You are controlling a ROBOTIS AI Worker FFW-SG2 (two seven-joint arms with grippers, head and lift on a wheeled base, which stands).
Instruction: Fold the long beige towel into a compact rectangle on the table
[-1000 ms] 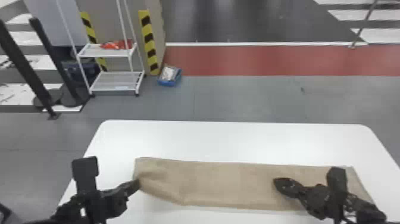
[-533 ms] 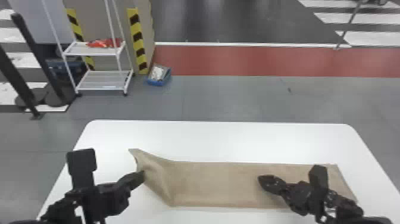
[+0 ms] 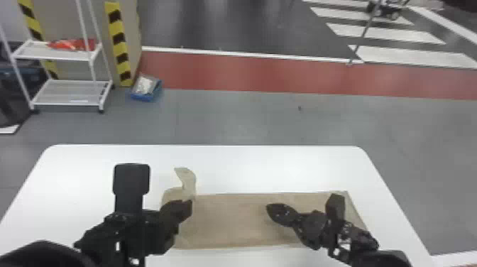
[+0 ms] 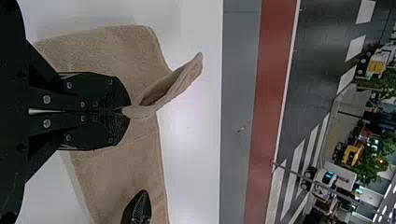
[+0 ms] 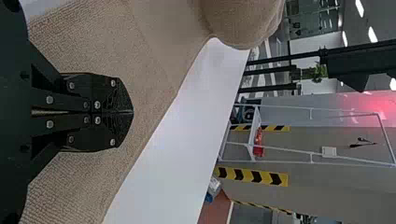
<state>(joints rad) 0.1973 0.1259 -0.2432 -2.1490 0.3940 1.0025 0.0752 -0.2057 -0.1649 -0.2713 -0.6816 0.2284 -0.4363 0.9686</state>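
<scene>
Before you a gray floor stretches back to a red band, with dark floor and white stripes past it. At your left on the floor stands a white rack with a red item on its upper shelf; near it sits a small blue box.

Nearer you is the white counter, its corners rounded. The beige towel lies lengthwise from left to right on it, mostly flat, with its left end gathered up and a loose flap rising beyond your left pincer.

In the left wrist view, you can see that the left pincer is clamped on a pinch of towel near that flap. Your right pincer is over the towel, right of its middle, fingers pressed together with no cloth visible between them.
</scene>
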